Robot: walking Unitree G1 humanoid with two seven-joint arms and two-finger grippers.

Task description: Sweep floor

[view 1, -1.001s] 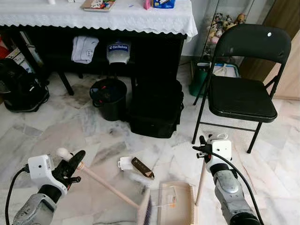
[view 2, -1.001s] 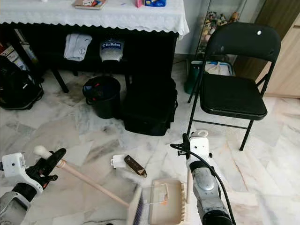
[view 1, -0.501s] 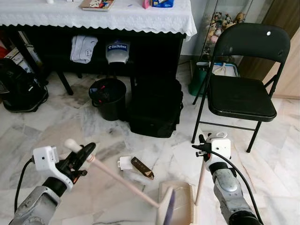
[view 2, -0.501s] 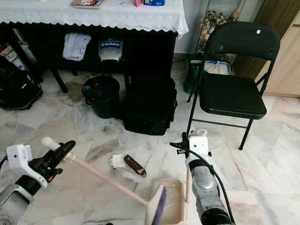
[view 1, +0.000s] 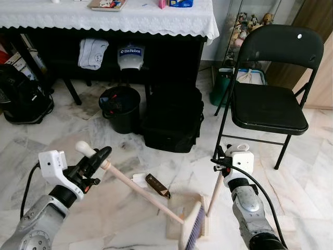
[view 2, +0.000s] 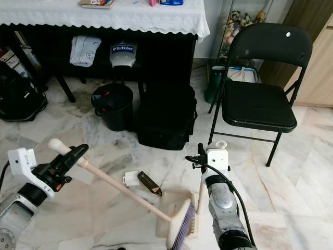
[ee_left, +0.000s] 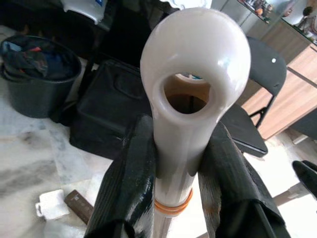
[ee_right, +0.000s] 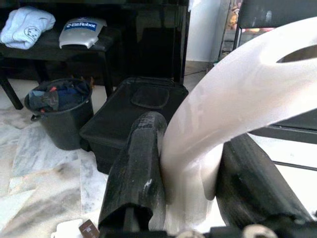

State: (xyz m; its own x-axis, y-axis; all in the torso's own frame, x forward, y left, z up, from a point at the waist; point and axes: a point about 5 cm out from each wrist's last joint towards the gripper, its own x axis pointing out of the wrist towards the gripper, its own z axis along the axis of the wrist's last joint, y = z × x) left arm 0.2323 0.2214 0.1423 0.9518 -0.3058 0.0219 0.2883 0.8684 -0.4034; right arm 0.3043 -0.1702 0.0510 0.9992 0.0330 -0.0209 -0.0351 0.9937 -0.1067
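Landmark: the black folding chair [view 1: 270, 99], which stood on the pale marble floor [view 1: 62, 146].

Broom [view 1: 136, 191]: cream handle with a rounded, holed end cap, running from the left gripper [view 1: 95, 161] diagonally down toward the chair's side; purple-bristled head [view 1: 191, 235] was held low over the dustpan, off the floor, forward of the chair's front legs. Left gripper, well away from the chair, had both black fingers [ee_left: 130, 183] pressed against the handle just below the cap, above an orange ring on the shaft.

Dustpan: beige, lying on the floor just in front of the chair's near leg; its upright cream handle [view 1: 215, 191] rose to the right gripper [view 1: 220, 160]. The right wrist view showed that gripper's fingers [ee_right: 137, 168] clamped on either side of the handle's curved top.

Litter: a small white object [view 1: 139, 179] and a dark brown strip [view 1: 157, 186] lay together on the floor between the broom handle and the chair, touching each other.

Other items: a black case [view 1: 173, 119] stood beside the chair, a black bucket [view 1: 119, 108] beyond it; both sat before a dark table with a white lace cloth [view 1: 104, 18]. A green container [view 1: 220, 88] stood behind the chair's leg.
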